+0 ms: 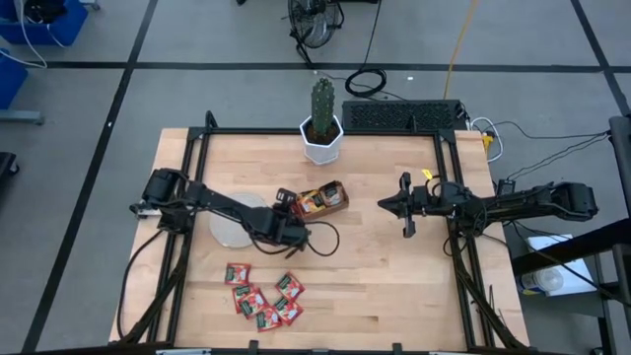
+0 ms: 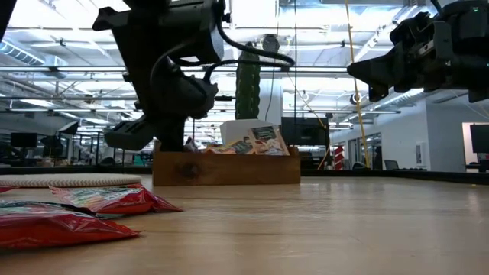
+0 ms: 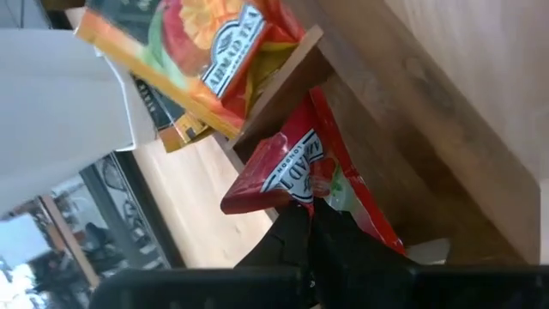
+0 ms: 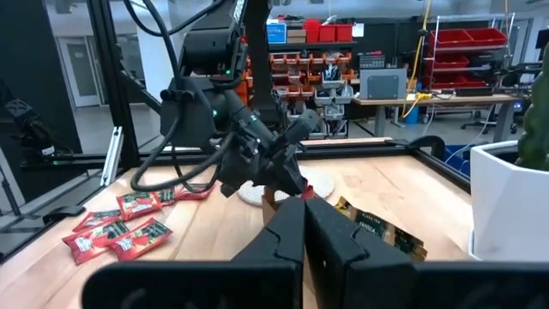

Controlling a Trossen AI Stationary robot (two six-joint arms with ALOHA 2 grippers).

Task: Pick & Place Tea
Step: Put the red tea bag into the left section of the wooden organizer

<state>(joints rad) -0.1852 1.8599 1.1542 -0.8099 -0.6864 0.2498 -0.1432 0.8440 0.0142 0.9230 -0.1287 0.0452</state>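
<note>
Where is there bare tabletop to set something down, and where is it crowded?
Bare: the table below the right end effector, right of the loose red sachets. Crowded: around the tray, where the left end effector holds a red sachet, beside the grey disc.

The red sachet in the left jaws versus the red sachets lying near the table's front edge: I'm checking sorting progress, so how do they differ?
The held sachet is pinched in the shut left gripper and raised at the tray; the loose sachets lie flat on the table, untouched. The held one is single and beside the orange sachets; the loose ones form a cluster far from the tray. All share red wrappers.
</note>
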